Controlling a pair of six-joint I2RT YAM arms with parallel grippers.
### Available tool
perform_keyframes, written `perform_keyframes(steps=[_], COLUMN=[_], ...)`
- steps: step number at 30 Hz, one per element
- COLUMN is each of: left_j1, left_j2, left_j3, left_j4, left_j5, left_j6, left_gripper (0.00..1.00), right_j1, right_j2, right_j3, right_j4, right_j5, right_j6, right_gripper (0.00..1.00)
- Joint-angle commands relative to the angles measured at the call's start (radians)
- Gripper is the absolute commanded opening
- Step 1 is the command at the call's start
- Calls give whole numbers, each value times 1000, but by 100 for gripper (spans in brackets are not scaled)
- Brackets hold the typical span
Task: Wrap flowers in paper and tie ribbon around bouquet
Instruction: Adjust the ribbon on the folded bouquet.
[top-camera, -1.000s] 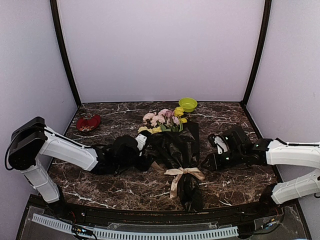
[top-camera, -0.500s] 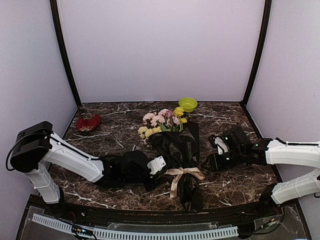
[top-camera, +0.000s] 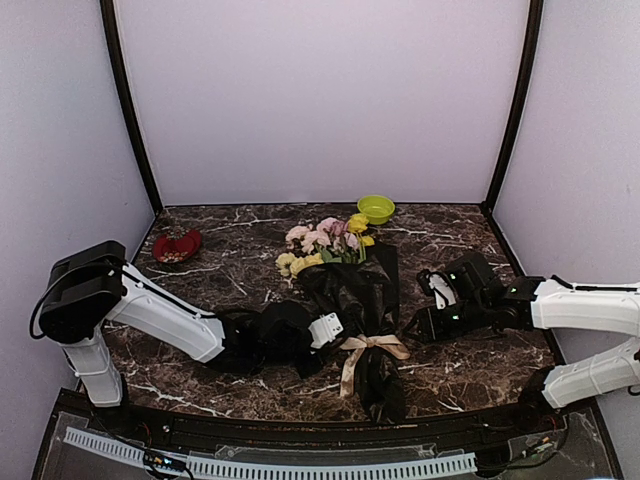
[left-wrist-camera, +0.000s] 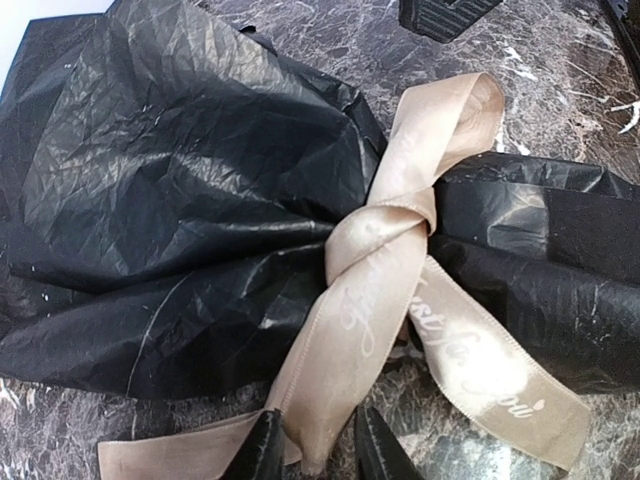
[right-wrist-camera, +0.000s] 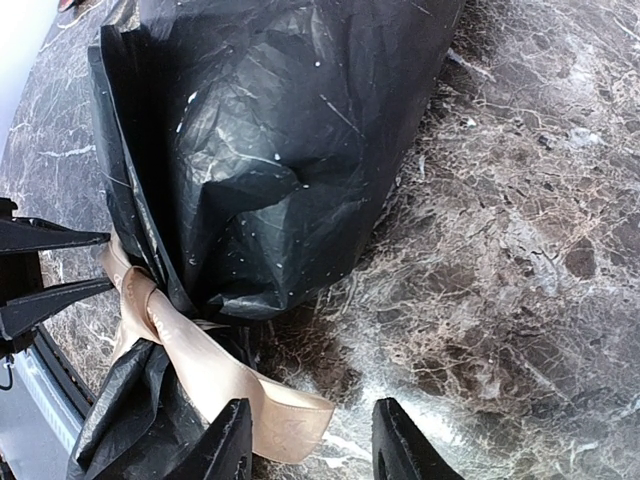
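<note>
Green bowl (top-camera: 376, 209) and red dish (top-camera: 177, 246) sit apart on marbled tabletop (top-camera: 450, 225).

left arm (top-camera: 160, 315) stretched low and inward toward the middle, left gripper (left-wrist-camera: 322, 450) seen with fingertips drawn near each other, right arm (top-camera: 585, 305) bent in from the right side, right gripper (right-wrist-camera: 312, 440) held with fingers well apart

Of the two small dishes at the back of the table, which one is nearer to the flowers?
The green bowl, which sits just behind the yellow blooms of the flowers. The red dish lies well apart from them, far over on the left side.
</note>
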Motion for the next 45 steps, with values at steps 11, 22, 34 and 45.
perform_keyframes(steps=[11,22,34,45], left_j1=[1,0,-8,-1], left_j2=[-51,-116,-112,-290], left_j3=[-45,-137,-159,-244], left_j4=[15,1,-37,-4], left_j5=[-17,75,161,76], left_j6=[-11,-89,-150,-199], left_gripper=[0,0,0,68], right_j1=[-6,-6,-6,-127], right_j2=[-6,18,22,-90], right_j3=[6,8,7,-8], right_j4=[17,32,31,7], right_j5=[-16,-26,-30,84], right_j6=[-8,-8,-9,-47], right_gripper=[42,41,42,45])
